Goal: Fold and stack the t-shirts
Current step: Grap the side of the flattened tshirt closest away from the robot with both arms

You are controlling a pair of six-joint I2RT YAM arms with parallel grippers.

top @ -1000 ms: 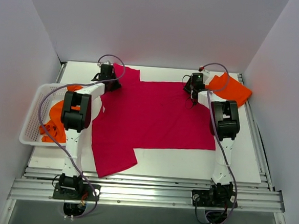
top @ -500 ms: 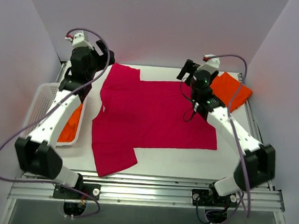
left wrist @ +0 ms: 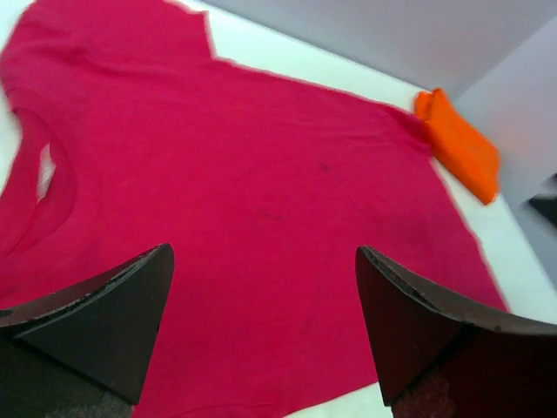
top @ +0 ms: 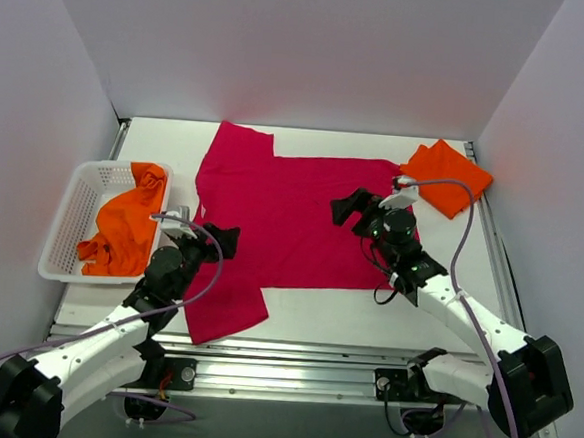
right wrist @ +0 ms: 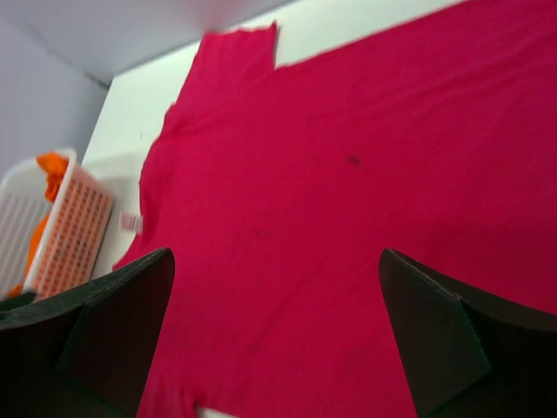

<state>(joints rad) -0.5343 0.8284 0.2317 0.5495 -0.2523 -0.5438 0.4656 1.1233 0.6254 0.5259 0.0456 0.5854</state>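
Crimson t-shirt (top: pixel 302 220) flat; both jaws wide open, empty.
Collar tag (right wrist: pixel 130 222) unreadable; orange t-shirts (top: pixel 120 235) bunched in basket (top: pixel 72 214), count unclear.

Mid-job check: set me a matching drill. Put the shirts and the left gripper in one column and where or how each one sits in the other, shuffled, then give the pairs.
Column one:
1. crimson t-shirt
2. folded orange t-shirt
3. crumpled orange t-shirt
4. left gripper

Column two:
A. inside the white basket
B. open, over crimson cloth
C. spread flat in the middle of the table
D. at the far right corner

Pairs: 1-C, 2-D, 3-A, 4-B
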